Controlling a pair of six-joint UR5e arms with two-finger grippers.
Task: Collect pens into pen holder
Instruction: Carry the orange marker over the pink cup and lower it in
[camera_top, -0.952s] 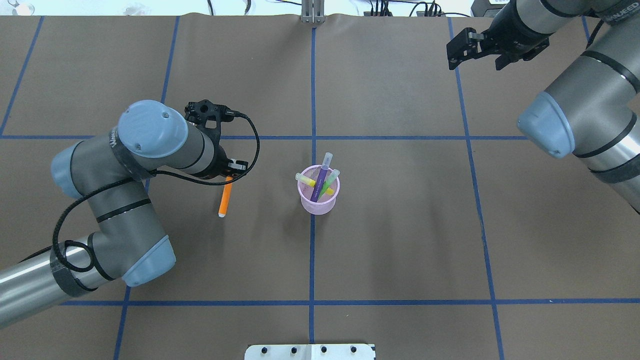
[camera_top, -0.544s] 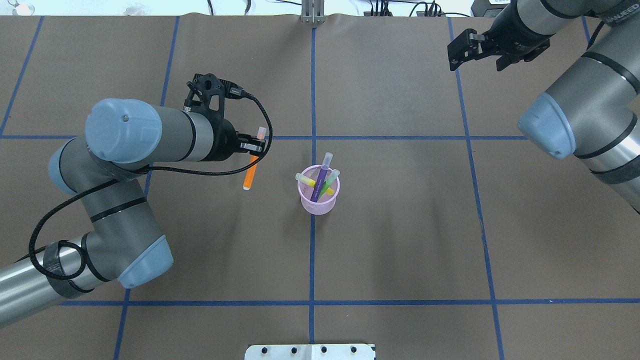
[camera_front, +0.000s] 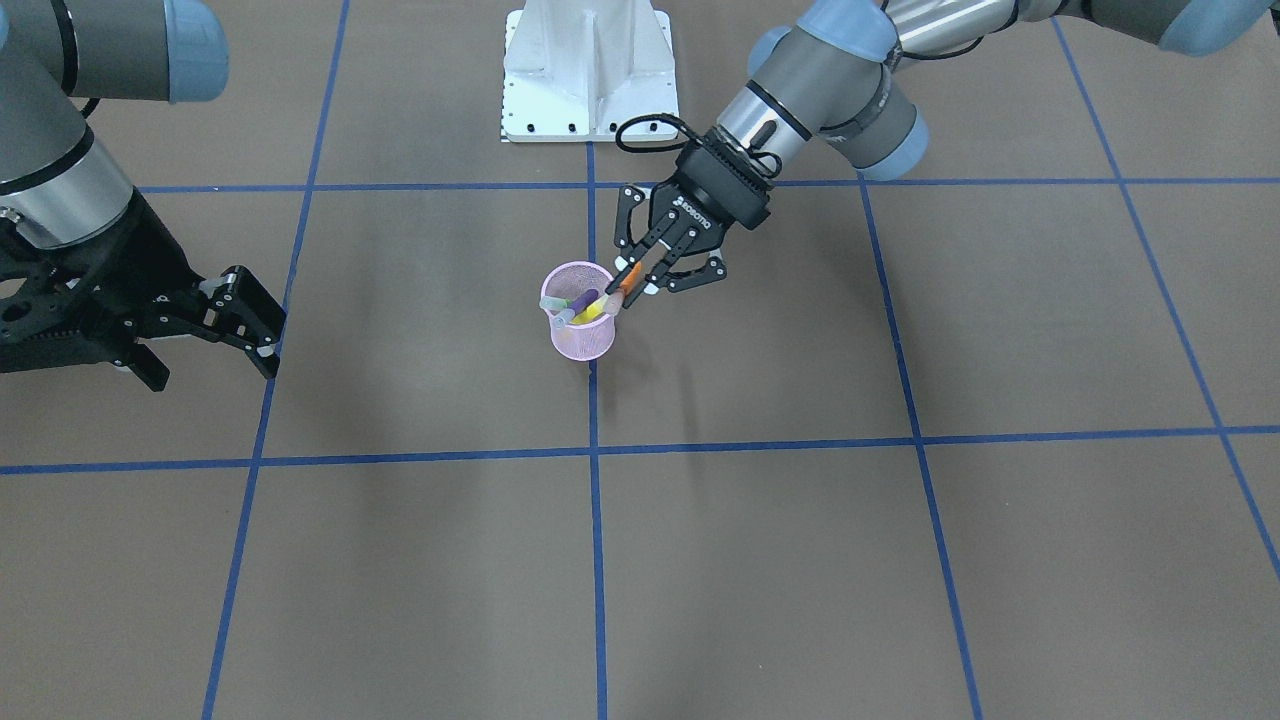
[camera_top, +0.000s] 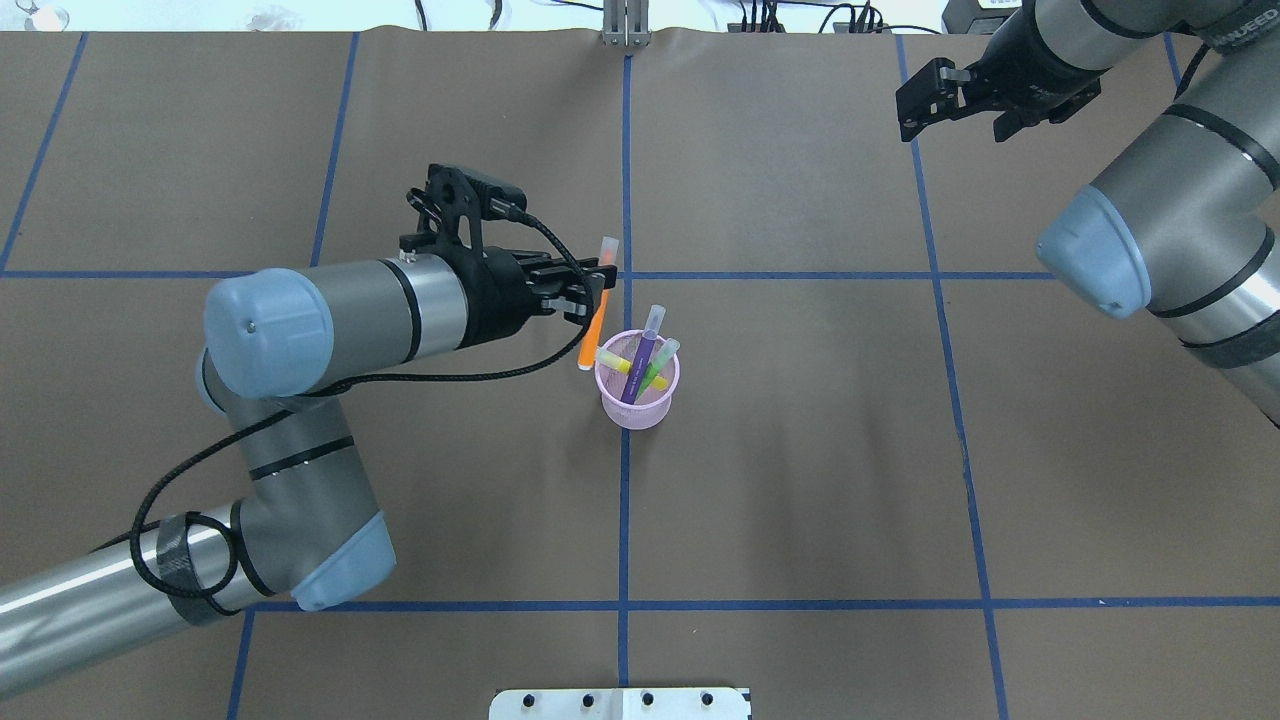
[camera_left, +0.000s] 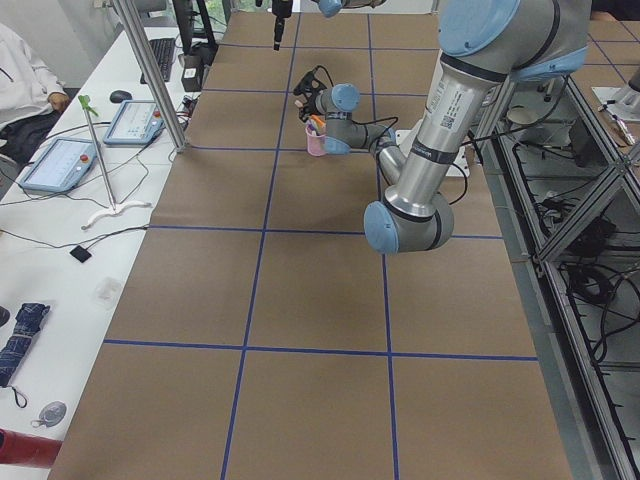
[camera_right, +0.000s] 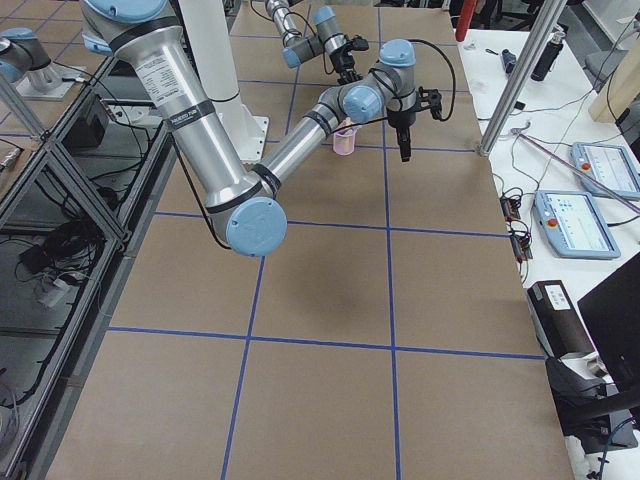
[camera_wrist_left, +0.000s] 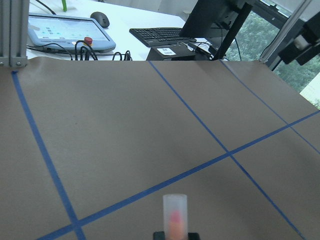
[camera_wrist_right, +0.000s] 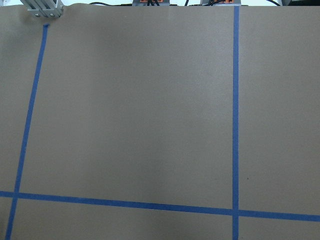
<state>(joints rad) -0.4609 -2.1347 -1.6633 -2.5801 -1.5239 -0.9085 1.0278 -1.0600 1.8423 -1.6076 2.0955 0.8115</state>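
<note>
- While the left gripper (camera_top: 588, 292) is clamped on the orange pen (camera_top: 596, 308), taking it just below the pale cap, the pen hangs tilted above the tabletop (camera_top: 800, 480), with its cap toward the far edge and its plain end lowest.
- That lower end sits just beside the rim of the pen holder (camera_top: 640, 410), on the side facing the tabletop's left edge. Whether pen and rim touch cannot be told.
- The pink mesh pen holder stands upright near the middle of the tabletop, on the blue tape line (camera_top: 624, 500) that runs from the near edge to the far edge.
- Three pens stand inside it: the purple pen (camera_top: 641, 362), the yellow pen (camera_top: 619, 365) and the green pen (camera_top: 655, 373). They lean across one another with their translucent caps poking above the rim.
- From the left wrist view, only the orange pen's cap (camera_wrist_left: 175, 215) rises at the bottom of the picture, with brown tabletop and crossing blue tape lines beyond.
- Near the far right corner of the tabletop, the right gripper (camera_front: 210, 358) hovers with its jaws spread wide and nothing between them, well apart from the pen holder.
- Its wrist view looks down on bare brown surface crossed by blue tape lines.
</note>
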